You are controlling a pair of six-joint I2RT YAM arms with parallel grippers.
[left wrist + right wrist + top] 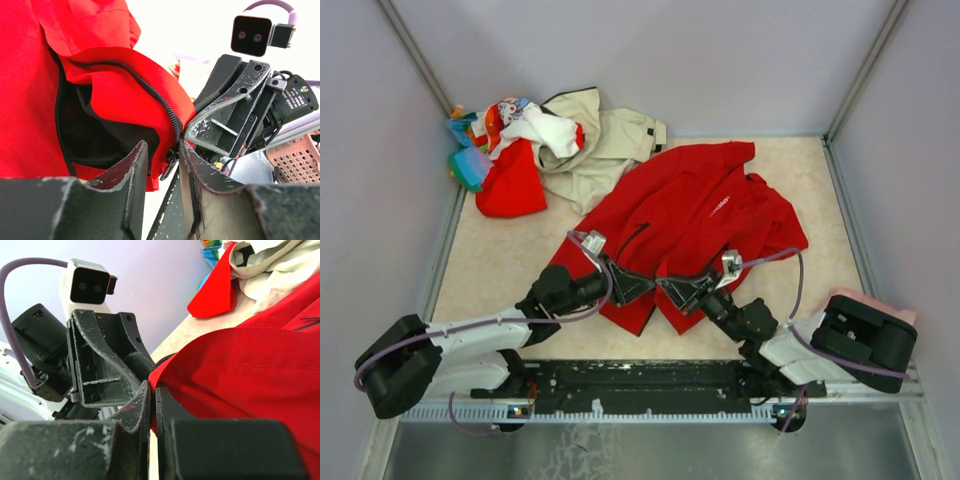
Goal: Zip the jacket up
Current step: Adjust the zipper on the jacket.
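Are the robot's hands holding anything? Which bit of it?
The right gripper is pinching the red jacket at its bottom front edge by the zipper. The left gripper is open around the zipper pull, not gripping it.

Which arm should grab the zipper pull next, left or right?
Left. The left gripper is open around the zipper pull; the right gripper is shut on the jacket beside it, likely anchoring it.

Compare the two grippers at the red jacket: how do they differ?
The left gripper holds its jaws apart around the zipper end; the right gripper is shut, pinching red fabric. The left gripper reaches in from the left, the right gripper from the right. Both meet the jacket hem.
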